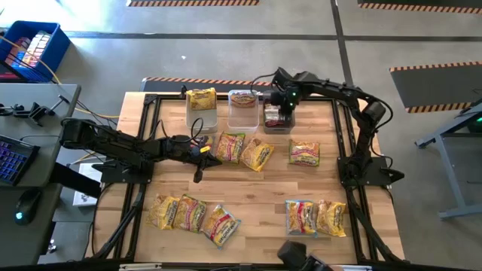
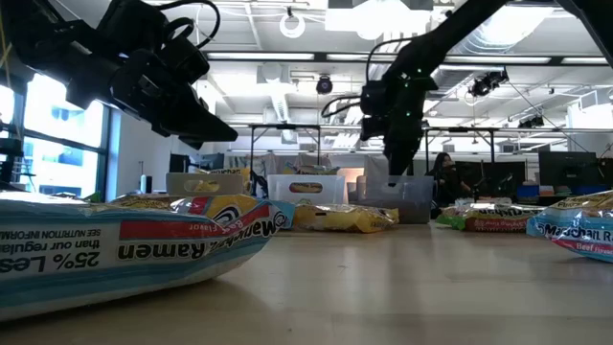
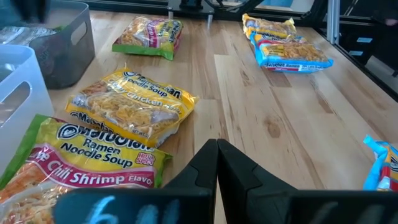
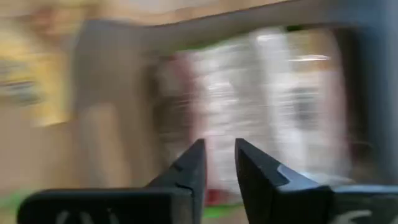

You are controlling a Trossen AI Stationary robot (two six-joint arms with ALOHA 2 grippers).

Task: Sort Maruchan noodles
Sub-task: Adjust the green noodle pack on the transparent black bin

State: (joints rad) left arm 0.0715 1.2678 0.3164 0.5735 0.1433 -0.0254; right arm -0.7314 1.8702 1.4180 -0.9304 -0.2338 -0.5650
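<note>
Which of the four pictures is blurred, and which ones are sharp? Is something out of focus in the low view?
Right wrist view: strongly smeared by motion; only the right hand shows its outline. Left wrist view: sharp, the Chili Shrimp packet is readable. High view: sharp and evenly lit. Low view: the nearest packet is large but readable; ceiling lamps glare behind.

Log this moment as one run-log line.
right claw: over dark bin, nothing held | left claw: shut, empty, mid-table | Chili Shrimp packet: unsorted
</note>
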